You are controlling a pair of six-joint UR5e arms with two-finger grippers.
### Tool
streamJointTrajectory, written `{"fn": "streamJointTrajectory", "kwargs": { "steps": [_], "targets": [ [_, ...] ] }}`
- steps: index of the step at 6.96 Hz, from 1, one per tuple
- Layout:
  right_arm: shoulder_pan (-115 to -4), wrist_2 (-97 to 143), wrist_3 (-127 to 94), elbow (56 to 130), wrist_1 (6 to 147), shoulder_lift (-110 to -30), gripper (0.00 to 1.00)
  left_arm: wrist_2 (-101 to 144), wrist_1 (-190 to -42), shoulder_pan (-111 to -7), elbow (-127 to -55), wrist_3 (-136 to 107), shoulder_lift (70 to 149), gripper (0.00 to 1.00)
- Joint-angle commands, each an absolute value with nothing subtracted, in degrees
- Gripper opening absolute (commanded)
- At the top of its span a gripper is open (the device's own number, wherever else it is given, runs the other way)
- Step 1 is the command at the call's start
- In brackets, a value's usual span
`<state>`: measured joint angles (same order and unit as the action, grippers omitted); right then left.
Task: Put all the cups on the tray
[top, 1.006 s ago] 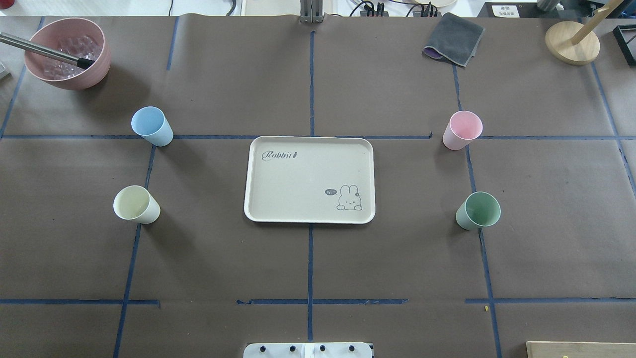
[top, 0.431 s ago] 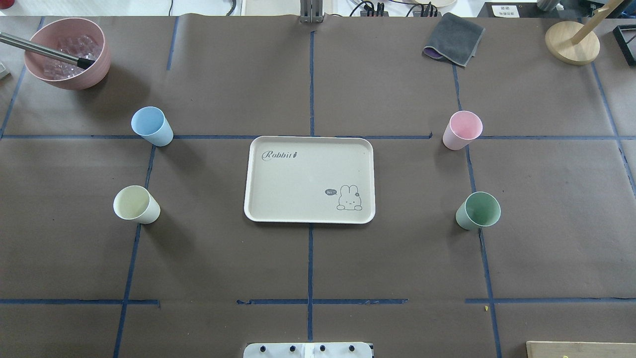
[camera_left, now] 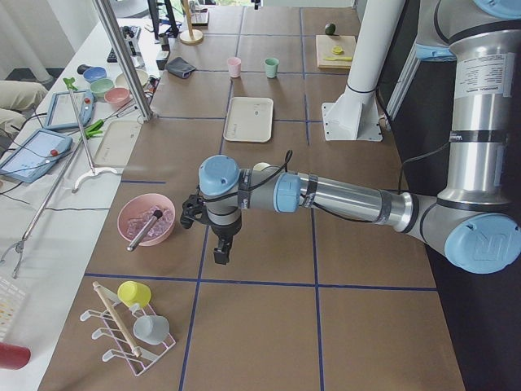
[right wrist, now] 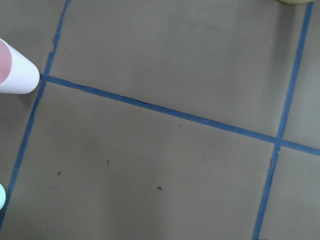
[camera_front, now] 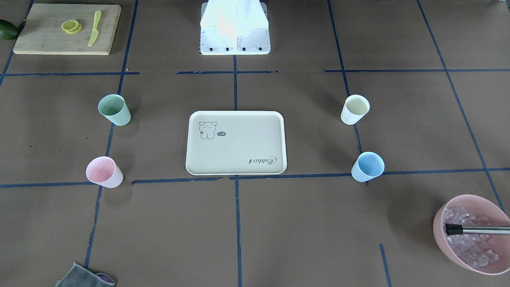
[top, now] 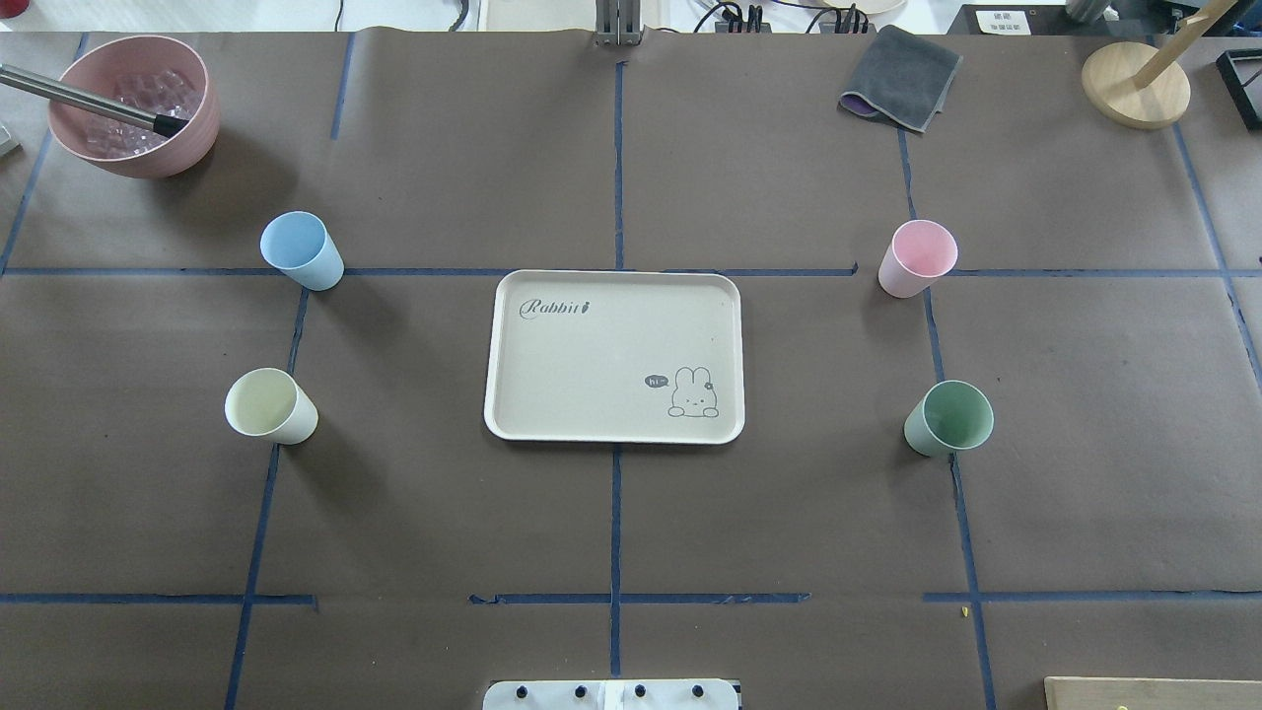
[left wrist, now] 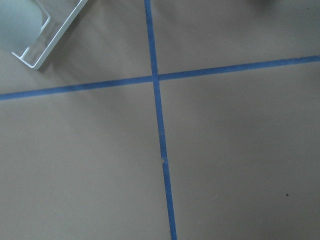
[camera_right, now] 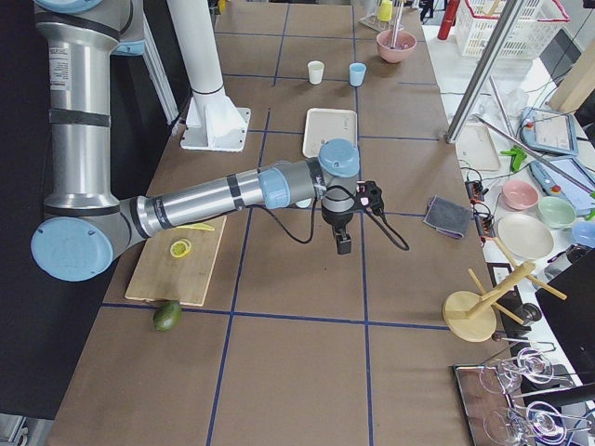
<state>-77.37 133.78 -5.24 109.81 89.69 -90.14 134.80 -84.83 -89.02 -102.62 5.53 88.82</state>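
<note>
The cream tray (top: 592, 365) lies bare at the table's middle, also in the front view (camera_front: 239, 147). Four cups stand upright on the paper around it. The light blue cup (top: 301, 249) and cream-white cup (top: 268, 405) are on the left. The pink cup (top: 917, 257) and green cup (top: 948, 417) are on the right. My left gripper (camera_left: 221, 251) shows only in the exterior left view, hanging beside the pink bowl. My right gripper (camera_right: 342, 243) shows only in the exterior right view, over bare paper. I cannot tell whether either is open or shut.
A pink bowl (top: 133, 104) of ice cubes with a metal handle stands far left. A grey cloth (top: 902, 77) and a wooden stand (top: 1134, 84) are far right. A cutting board (camera_front: 65, 28) with lemon slices and a knife lies by the robot's base (camera_front: 234, 28).
</note>
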Motion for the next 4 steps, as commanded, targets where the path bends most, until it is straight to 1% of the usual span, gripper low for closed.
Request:
{"fn": "streamJointTrajectory", "kwargs": {
  "steps": [1,2,3,4],
  "targets": [
    [-69.30,133.42,-13.13,107.25,89.74,-81.69,0.99,135.26,-88.15,-88.42,-100.73,5.36,90.70,1.00],
    [-66.30,133.24,-21.80,104.44,89.65,-75.91,0.99,135.26,-88.15,-88.33,-100.72,5.45,90.70,1.00],
    [-63.75,132.63,-24.58,99.63,87.82,-70.63,0.98,135.26,-88.24,-88.33,-100.72,5.54,90.70,1.00],
    [-61.02,131.23,-31.05,95.06,81.97,-68.31,0.95,135.26,-88.24,-88.33,-100.90,5.54,90.70,1.00]
  ]
}}
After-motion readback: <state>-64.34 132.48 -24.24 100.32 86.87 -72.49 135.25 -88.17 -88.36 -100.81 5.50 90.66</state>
